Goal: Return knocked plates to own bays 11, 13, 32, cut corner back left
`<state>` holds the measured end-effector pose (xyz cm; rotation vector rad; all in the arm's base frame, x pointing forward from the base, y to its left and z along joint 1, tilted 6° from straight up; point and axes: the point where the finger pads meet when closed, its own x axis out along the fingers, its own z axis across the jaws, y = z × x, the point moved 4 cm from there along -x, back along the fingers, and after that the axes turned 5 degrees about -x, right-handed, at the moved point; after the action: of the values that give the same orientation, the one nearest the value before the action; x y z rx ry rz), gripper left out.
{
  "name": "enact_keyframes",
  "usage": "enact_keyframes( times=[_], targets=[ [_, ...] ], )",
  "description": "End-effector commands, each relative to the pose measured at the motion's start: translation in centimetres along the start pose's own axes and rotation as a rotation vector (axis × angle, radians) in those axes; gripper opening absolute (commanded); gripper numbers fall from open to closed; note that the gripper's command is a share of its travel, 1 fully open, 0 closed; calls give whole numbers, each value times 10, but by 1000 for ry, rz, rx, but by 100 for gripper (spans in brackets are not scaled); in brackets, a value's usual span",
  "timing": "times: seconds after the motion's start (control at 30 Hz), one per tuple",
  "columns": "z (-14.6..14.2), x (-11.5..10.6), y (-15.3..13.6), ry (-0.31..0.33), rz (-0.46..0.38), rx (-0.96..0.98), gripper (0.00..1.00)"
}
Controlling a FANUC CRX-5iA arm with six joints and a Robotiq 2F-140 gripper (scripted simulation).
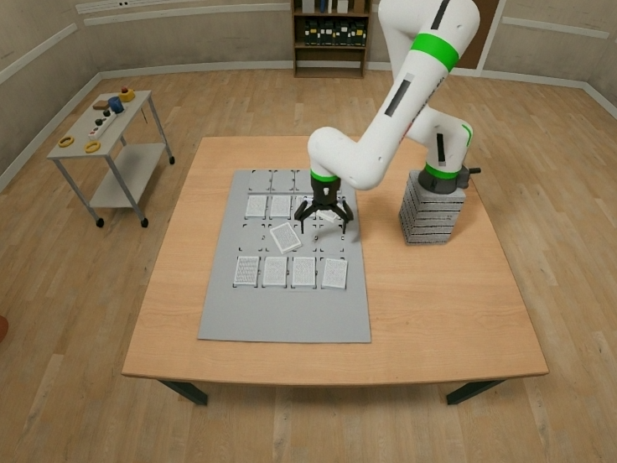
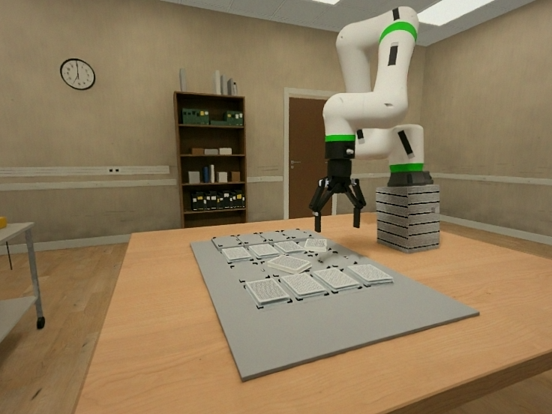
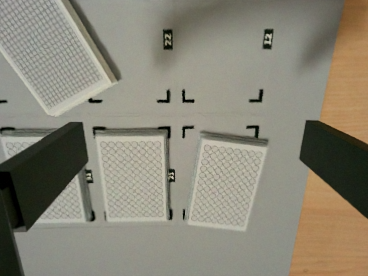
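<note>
My gripper (image 1: 323, 226) is open and empty, high above the deck (image 1: 286, 258) near bays 12 and 22; it also shows in the side view (image 2: 336, 225) and the wrist view (image 3: 187, 165). Below it, a sealed 96-well plate (image 3: 227, 185) (image 1: 334, 273) (image 2: 370, 273) sits skewed at bay 11, one edge over the corner pieces. A sealed 384-well plate (image 1: 285, 236) (image 2: 289, 263) (image 3: 52, 55) lies turned across the bay 32 area. Another 384-well plate (image 1: 327, 215) (image 2: 315, 244) lies askew by bay 13, partly hidden behind my fingers.
Other plates sit square in their bays, such as bay 21's (image 3: 132, 180) and the column 3 ones (image 1: 267, 205). Column 4's raised bays (image 1: 272, 180) are empty. The arm's grey pedestal (image 1: 431, 211) stands right of the deck. A cart (image 1: 106, 144) stands off the table.
</note>
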<state>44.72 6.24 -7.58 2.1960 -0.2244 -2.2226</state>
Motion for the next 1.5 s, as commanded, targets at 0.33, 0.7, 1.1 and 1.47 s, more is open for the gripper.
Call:
enact_keyframes(
  times=[0.33,0.7,1.1,1.47],
  targets=[
    [27,-6,-41,2,0,0,100],
    [38,-8,-58,2,0,0,100],
    [38,-8,-58,2,0,0,100],
    [38,-8,-58,2,0,0,100]
  ],
)
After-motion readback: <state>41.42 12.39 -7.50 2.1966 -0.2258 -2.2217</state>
